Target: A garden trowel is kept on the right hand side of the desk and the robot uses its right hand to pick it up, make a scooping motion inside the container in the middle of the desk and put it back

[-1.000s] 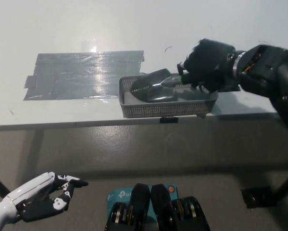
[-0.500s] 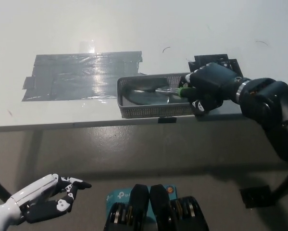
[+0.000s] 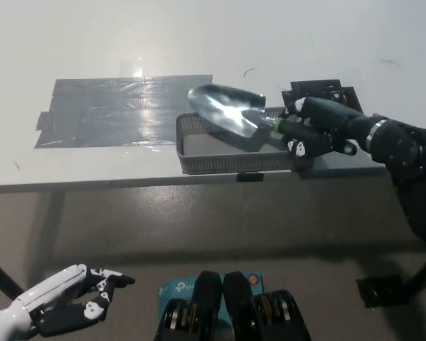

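Black right hand (image 3: 318, 132) clenched around the green handle of the trowel (image 3: 227, 110), shiny blade raised over the far rim of the grey mesh basket (image 3: 234, 163) on the white desk (image 3: 198, 35), white left hand (image 3: 60, 311) low at left, fingers loosely spread and holding nothing, teal box (image 3: 174, 288) lettered "tp-", the rest hidden.

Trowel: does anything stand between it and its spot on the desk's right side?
Nothing visible does. The right hand holds the trowel, blade above the mesh basket; the black patch on the desk right of the basket shows nothing on its visible part. The left hand rests low, off the desk.
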Controlling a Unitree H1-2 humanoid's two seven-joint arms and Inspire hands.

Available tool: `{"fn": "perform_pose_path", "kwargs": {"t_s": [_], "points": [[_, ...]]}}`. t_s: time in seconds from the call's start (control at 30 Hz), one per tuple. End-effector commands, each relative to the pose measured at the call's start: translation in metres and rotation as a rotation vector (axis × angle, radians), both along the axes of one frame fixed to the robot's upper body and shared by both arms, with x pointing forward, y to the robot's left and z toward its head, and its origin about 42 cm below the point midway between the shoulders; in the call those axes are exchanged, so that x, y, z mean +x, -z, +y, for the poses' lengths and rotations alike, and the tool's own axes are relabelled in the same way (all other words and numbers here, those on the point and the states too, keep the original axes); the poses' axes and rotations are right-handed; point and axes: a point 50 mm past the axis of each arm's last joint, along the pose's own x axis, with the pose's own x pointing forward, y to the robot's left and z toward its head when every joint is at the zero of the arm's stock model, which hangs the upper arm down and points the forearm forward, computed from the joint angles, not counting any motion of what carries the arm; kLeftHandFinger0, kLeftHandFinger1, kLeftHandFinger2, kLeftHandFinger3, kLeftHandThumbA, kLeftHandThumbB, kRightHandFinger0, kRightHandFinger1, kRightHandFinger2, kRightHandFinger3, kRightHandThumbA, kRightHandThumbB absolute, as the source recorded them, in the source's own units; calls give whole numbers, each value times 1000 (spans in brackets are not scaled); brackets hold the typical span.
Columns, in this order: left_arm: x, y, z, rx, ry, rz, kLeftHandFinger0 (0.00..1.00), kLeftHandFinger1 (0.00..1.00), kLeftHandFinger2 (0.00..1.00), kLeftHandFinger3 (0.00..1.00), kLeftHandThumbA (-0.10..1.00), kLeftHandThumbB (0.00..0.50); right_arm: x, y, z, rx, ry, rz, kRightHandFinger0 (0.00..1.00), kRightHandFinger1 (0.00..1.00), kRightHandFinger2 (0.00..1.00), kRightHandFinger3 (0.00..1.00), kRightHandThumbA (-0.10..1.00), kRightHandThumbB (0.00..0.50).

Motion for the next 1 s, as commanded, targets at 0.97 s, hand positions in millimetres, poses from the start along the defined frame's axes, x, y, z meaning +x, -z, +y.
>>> {"fn": "perform_pose_path", "kwargs": {"t_s": [0.97], "points": [[-20, 1, 21, 8, -55, -14, 953, 857, 811, 1000, 1000, 487, 42, -37, -131, 82, 384, 21, 0, 189, 375, 23, -100, 39]]}}
